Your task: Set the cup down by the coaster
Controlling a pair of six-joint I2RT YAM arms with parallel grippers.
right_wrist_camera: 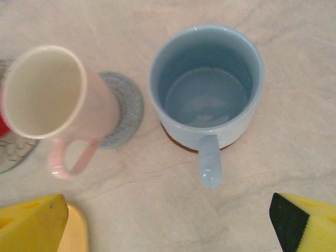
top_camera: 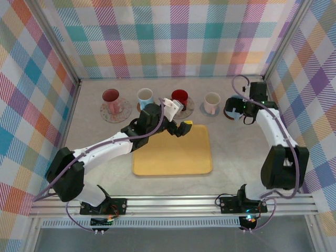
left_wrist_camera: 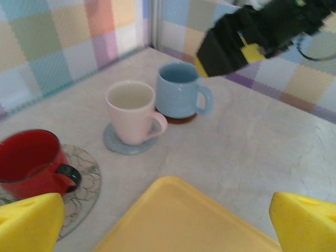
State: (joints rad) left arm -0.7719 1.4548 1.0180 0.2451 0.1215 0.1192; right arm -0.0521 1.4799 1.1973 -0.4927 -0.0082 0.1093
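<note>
The light blue cup (right_wrist_camera: 207, 86) stands upright on a brown coaster (right_wrist_camera: 176, 139) at the back right of the table, its handle pointing toward my right wrist camera. My right gripper (right_wrist_camera: 168, 228) hovers just above and in front of it, open, with its yellow fingertips (right_wrist_camera: 31, 223) wide apart and nothing between them. From the left wrist the same cup (left_wrist_camera: 178, 89) shows below the dark right gripper (left_wrist_camera: 247, 47). From above, the right gripper (top_camera: 234, 108) covers most of the cup (top_camera: 235, 117). My left gripper (top_camera: 181, 128) is open and empty over the tray's far edge.
A pale pink cup (right_wrist_camera: 50, 97) on a grey coaster (right_wrist_camera: 126, 110) stands just left of the blue cup. A red cup (top_camera: 179, 96), a white-blue cup (top_camera: 145, 96) and a mauve cup (top_camera: 111, 96) line the back. A yellow tray (top_camera: 173, 157) lies mid-table. Checked walls enclose three sides.
</note>
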